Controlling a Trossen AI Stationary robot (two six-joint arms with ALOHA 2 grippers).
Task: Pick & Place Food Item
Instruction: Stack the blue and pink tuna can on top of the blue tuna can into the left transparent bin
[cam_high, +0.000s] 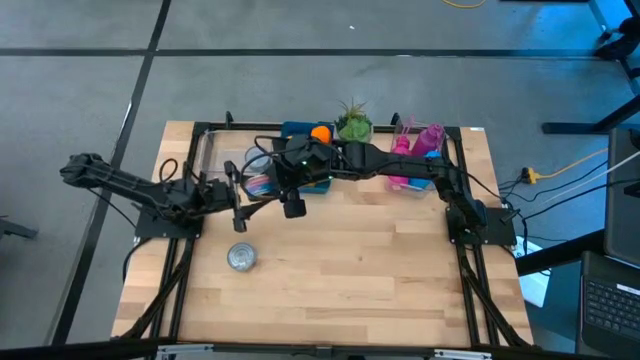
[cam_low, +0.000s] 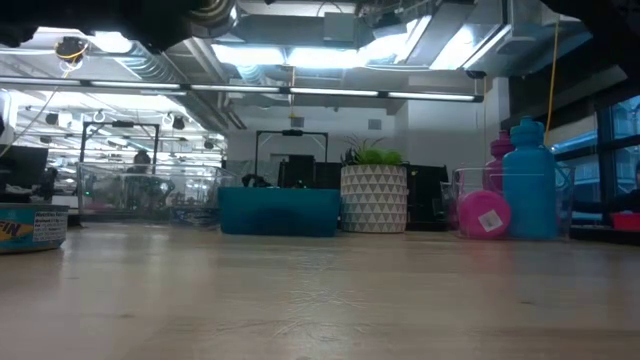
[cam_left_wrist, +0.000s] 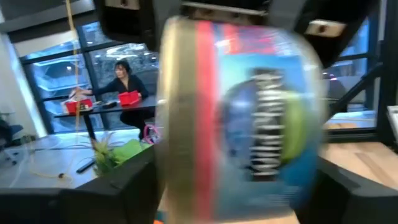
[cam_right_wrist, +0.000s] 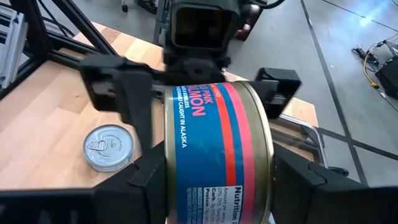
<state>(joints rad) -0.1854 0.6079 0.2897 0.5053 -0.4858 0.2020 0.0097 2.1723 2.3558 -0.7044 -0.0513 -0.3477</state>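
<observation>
Looking down from above: the right gripper (cam_high: 266, 187) has reached across the table (cam_high: 400, 270) to the back left part and is squeezing a can (cam_high: 258, 185), holding it up in the air.
Left gripper: the left gripper (cam_high: 240, 193) is right at the other end of the can, facing the right one. I cannot tell if it is gripping or loose.
Other things up there: a silver can (cam_high: 241, 257) sits alone on the wood, nearer the front. A blue bin (cam_high: 296, 130) with an orange (cam_high: 320, 132) in it, a plant (cam_high: 353, 124) and pink bottles (cam_high: 415, 140) line the back edge, just behind the right arm.
Low view: the right gripper is out of sight up high, and the left one just shows at the top edge. The silver can is at the far left. The blue bin, the plant in its white pot and the bottles stand in a row at the back. The wood in front of them is bare.
Left wrist view: the can fills the middle of the picture and looks blurry. It blocks part of the room. A person (cam_left_wrist: 121, 78) sits at a desk far behind, beside it.
Right wrist view: the can is blue with a red stripe and says salmon. It lies on its side, clamped between this arm's two dark fingers (cam_right_wrist: 146, 180). The left gripper is at its far end. The silver can stands on the wood below, well apart from both grippers.
</observation>
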